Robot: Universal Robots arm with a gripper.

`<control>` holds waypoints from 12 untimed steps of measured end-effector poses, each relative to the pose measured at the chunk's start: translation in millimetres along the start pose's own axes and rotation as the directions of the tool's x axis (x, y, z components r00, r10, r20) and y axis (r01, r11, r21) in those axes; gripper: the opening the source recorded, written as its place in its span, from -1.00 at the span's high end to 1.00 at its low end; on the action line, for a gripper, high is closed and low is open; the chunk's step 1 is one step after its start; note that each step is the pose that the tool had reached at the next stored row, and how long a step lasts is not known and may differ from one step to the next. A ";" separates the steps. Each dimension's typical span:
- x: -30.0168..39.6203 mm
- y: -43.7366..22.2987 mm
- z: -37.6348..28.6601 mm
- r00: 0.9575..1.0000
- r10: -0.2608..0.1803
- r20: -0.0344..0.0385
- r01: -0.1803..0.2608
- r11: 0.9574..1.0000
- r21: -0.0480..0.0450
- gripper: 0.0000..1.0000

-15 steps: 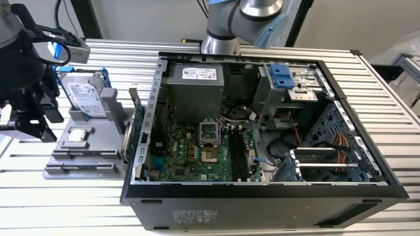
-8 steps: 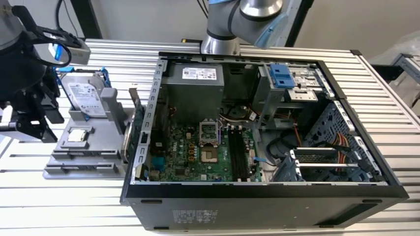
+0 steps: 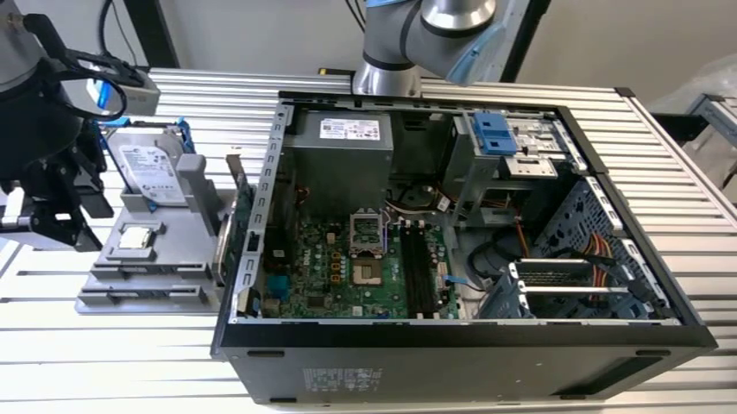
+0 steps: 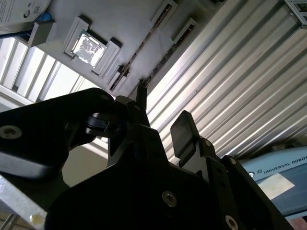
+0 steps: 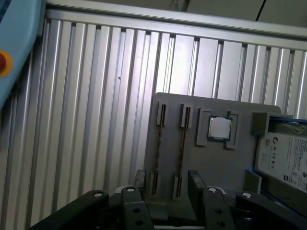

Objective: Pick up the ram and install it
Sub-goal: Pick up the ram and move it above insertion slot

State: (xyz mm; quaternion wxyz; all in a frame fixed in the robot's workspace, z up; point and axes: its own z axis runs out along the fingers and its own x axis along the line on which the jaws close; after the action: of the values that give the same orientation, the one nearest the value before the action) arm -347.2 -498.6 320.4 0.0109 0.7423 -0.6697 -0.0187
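Two rams stand on edge in the narrow slots of a grey holder (image 5: 216, 163), one (image 5: 158, 143) beside the other (image 5: 181, 146) in the first wrist view. In the second wrist view they show as thin dark lines (image 4: 144, 50). My gripper (image 5: 167, 184) hangs above the near end of those slots, open, with nothing between its fingers (image 5: 194, 184). In the exterior view the black gripper (image 3: 58, 220) is at the far left, beside the holder (image 3: 144, 259). The open computer case (image 3: 461, 336) shows its black memory slots (image 3: 420, 272) on the motherboard.
The holder also carries a square silver processor (image 5: 219, 128) and a hard drive in a blue frame (image 3: 155, 168). The ribbed metal table (image 5: 96, 96) surrounds it. The arm's base (image 3: 392, 73) stands behind the case. A power supply (image 3: 340, 147) and cables sit inside the case.
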 end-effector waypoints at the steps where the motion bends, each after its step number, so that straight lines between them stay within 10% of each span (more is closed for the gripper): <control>1: 0.0 0.0 0.3 1.000 0.000 0.000 0.000 1.000 0.000 -1.00; 12: -1.3 -0.3 2.4 1.000 0.000 -0.006 0.000 1.000 0.000 -1.00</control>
State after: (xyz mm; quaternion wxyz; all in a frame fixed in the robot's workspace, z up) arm -347.2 -497.3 318.0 0.0132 0.7423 -0.6697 -0.0165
